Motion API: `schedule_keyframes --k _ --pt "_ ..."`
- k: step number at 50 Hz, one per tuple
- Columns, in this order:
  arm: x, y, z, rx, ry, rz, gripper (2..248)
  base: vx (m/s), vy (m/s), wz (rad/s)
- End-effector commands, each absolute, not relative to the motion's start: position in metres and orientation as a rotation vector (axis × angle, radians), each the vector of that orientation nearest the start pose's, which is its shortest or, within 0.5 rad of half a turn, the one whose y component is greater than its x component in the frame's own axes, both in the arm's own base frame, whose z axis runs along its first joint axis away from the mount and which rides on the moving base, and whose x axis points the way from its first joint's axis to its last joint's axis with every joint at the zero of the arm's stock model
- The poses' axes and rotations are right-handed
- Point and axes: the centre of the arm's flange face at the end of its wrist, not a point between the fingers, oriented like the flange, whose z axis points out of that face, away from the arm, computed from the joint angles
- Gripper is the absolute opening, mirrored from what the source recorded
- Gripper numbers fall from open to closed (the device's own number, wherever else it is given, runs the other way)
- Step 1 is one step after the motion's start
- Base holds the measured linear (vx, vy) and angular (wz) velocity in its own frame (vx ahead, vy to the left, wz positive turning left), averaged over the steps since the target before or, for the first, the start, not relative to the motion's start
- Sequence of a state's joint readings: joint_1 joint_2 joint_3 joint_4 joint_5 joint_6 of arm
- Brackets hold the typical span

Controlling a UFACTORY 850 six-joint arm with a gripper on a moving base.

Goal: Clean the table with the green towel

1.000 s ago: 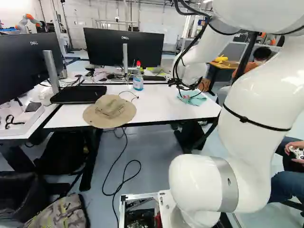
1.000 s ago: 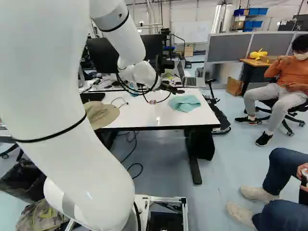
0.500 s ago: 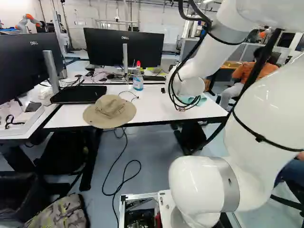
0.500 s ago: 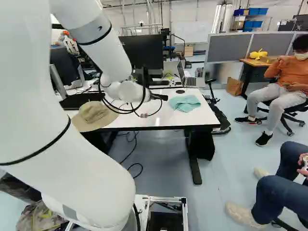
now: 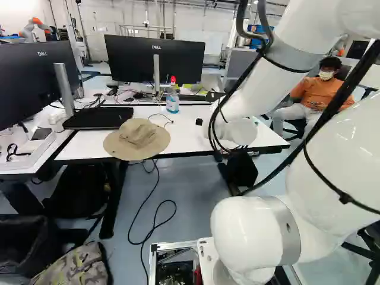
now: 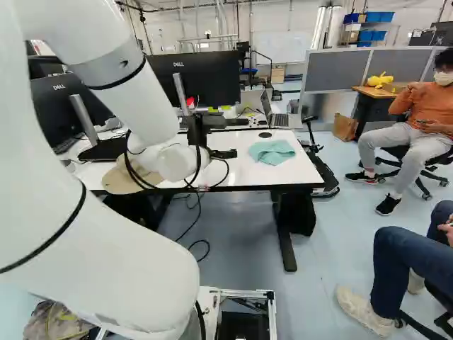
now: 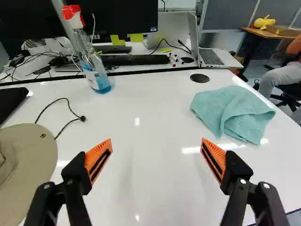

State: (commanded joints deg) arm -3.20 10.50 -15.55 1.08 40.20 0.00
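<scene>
Right base view: your gripper [image 6: 225, 154] hangs above the white table [image 6: 244, 173], with the green towel [image 6: 271, 151] well apart from it, toward the table's right side. The wrist view shows you the two fingers spread wide, orange pads [image 7: 98, 162] facing each other with a stretch of tabletop between them and nothing pinched. In that view your towel lies ahead of the right finger, loosely bunched, one fold lapped over the rest, and neither finger touches it.

Beside the left finger you have the tan bucket hat [image 5: 136, 139], which the left base view shows lying at the table's near edge, its brim reaching that edge. Between the hat and the bottle, a thin black cable [image 7: 66, 101] curls on the tabletop. The spray bottle [image 7: 96, 73], holding blue liquid under a red and white head, stands upright near the far edge. Just beyond the towel you can see a round black grommet [image 7: 200, 78].

On the desk behind, you see a black keyboard [image 7: 135, 60], a few markers [image 7: 175, 59] and an open laptop [image 7: 211, 56]. In the left base view, a monitor [image 5: 154, 58] stands behind the bottle.
</scene>
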Motion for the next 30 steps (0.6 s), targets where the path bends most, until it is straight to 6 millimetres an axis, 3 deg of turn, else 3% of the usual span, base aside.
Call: schedule_keyframes --k 30 --pt "0.285 -0.004 0.372 -2.581 0.023 -1.805 247 0.0 0.0 0.0"
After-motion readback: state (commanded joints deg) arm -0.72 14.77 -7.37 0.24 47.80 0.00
